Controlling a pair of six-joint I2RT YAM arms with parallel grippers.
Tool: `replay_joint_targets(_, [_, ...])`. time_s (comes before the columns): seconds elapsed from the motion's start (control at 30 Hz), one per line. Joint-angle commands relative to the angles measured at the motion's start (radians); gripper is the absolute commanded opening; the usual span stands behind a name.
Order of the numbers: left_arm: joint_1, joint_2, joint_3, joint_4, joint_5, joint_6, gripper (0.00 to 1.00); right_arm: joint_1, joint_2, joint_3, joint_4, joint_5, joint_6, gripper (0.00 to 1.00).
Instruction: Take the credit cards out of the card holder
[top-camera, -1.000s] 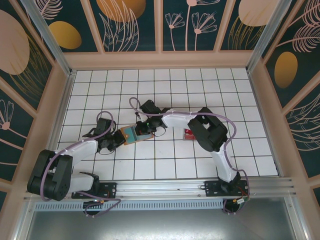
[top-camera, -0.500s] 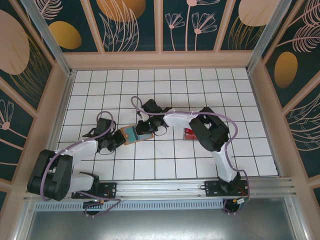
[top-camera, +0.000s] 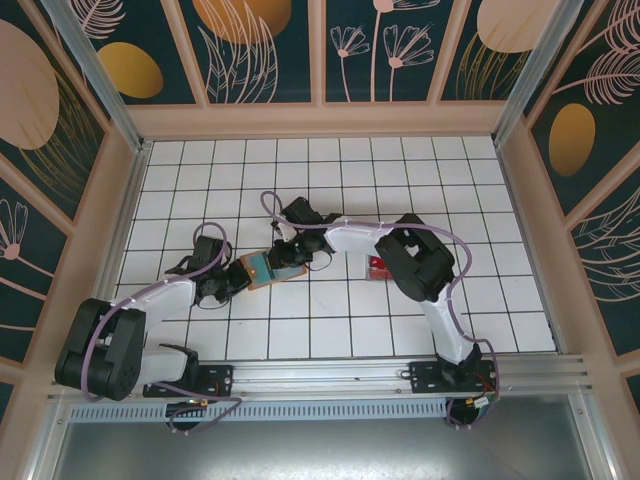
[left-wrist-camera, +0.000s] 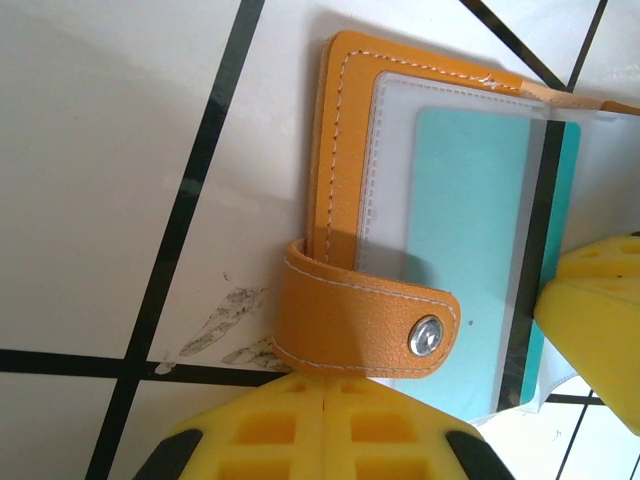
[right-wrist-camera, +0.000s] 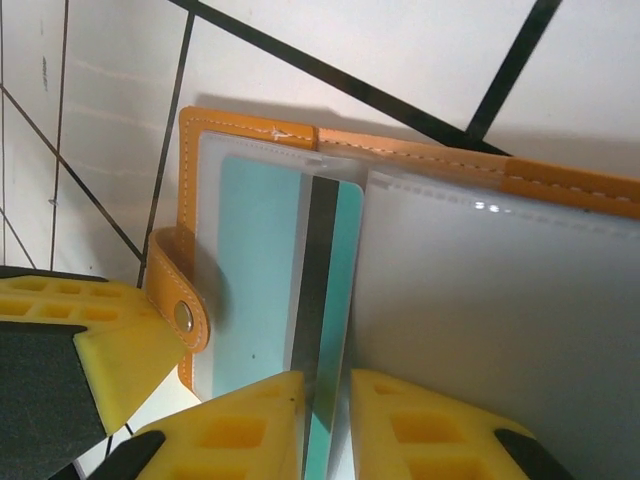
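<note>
The tan-orange card holder (top-camera: 262, 268) lies open on the white tiles between my two grippers. A teal credit card (right-wrist-camera: 255, 260) with a dark stripe sits in the clear pocket of its left panel, with its inner edge sticking out toward the fold. My right gripper (right-wrist-camera: 328, 400) is closing on that protruding card edge; from above it (top-camera: 288, 255) is over the holder's right half. My left gripper (left-wrist-camera: 325, 378) is shut, its yellow tips against the snap strap (left-wrist-camera: 360, 320) at the holder's outer edge (left-wrist-camera: 340, 150). The right panel's clear pocket (right-wrist-camera: 500, 330) looks grey.
A small red item (top-camera: 378, 266) lies on the tiles under my right arm's elbow. Wooden walls (top-camera: 320, 120) ring the tiled floor, and a metal rail (top-camera: 330, 375) runs along the near edge.
My right gripper opened slightly over the holder. The holder and my left gripper have stayed where they were.
</note>
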Motion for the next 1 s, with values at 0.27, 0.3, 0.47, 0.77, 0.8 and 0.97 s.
replay_joint_targets(0.27, [0.002, 0.013, -0.004, -0.031, -0.036, 0.012, 0.0, -0.032, -0.035, -0.047, 0.001, 0.026, -0.002, 0.0])
replay_joint_targets(0.3, [0.003, 0.013, -0.005, -0.031, -0.036, 0.014, 0.0, -0.04, -0.044, -0.054, -0.002, 0.029, -0.008, 0.0])
replay_joint_targets(0.47, [0.002, 0.017, -0.003, -0.03, -0.032, 0.015, 0.0, -0.078, -0.082, -0.096, -0.017, 0.038, -0.032, 0.0])
replay_joint_targets(0.77, [0.002, 0.008, 0.001, -0.024, -0.018, 0.017, 0.0, -0.125, -0.182, -0.163, -0.032, 0.064, -0.067, 0.0])
replay_joint_targets(0.8, [0.002, 0.007, 0.003, -0.025, -0.018, 0.017, 0.0, -0.128, -0.19, -0.164, -0.033, 0.063, -0.069, 0.0])
replay_joint_targets(0.97, [0.003, 0.004, 0.017, -0.023, -0.009, 0.021, 0.0, -0.125, -0.2, -0.154, -0.038, 0.057, -0.068, 0.0])
